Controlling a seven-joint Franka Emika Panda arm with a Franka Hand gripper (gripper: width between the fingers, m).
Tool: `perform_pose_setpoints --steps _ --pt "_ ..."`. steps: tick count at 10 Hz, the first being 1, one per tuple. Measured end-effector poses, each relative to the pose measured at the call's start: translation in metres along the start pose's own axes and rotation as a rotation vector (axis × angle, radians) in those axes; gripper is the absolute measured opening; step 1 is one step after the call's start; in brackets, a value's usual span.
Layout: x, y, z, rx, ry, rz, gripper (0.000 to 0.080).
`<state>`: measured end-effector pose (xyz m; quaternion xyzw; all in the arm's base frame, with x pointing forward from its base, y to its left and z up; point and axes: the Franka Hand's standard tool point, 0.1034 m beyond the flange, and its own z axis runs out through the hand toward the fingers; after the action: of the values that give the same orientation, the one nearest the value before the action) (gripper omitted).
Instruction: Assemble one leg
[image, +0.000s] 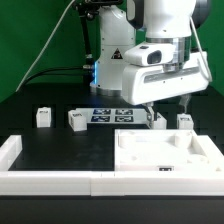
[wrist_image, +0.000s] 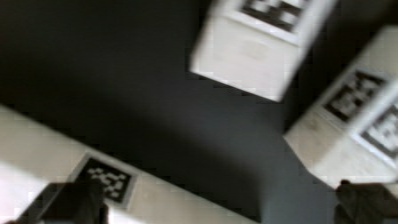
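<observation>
Several small white legs with marker tags stand on the black table in the exterior view: one (image: 43, 117) and another (image: 77, 119) toward that view's left, one (image: 157, 118) and one (image: 185, 120) under my gripper. My gripper (image: 167, 104) hangs just above the last two, open and empty. In the wrist view two legs show, one (wrist_image: 263, 45) farther off and one (wrist_image: 356, 120) nearer, blurred. My gripper (wrist_image: 217, 205) is wide open there, with only the dark fingertips (wrist_image: 63, 205) in frame. Nothing sits between them.
The large flat white panel (image: 165, 150) with corner recesses lies in front of the gripper. Long white rails (image: 60, 182) border the table's front and the exterior view's left. The marker board (image: 112, 113) lies behind. A flat white surface with a tag (wrist_image: 107, 182) shows by one finger.
</observation>
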<state>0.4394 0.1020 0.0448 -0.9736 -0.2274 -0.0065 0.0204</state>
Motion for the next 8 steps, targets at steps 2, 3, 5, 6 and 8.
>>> perform_pose_setpoints --steps 2,3,5,6,8 --pt "0.004 -0.021 0.001 0.017 -0.001 0.285 0.0649" --pt "0.006 -0.033 0.002 0.027 -0.005 0.406 0.0649" --pt "0.009 -0.053 0.007 0.031 -0.012 0.42 0.0649" --pt "0.009 -0.057 0.009 0.032 -0.017 0.413 0.0649" --pt "0.006 -0.056 0.009 0.032 -0.063 0.407 0.0649"
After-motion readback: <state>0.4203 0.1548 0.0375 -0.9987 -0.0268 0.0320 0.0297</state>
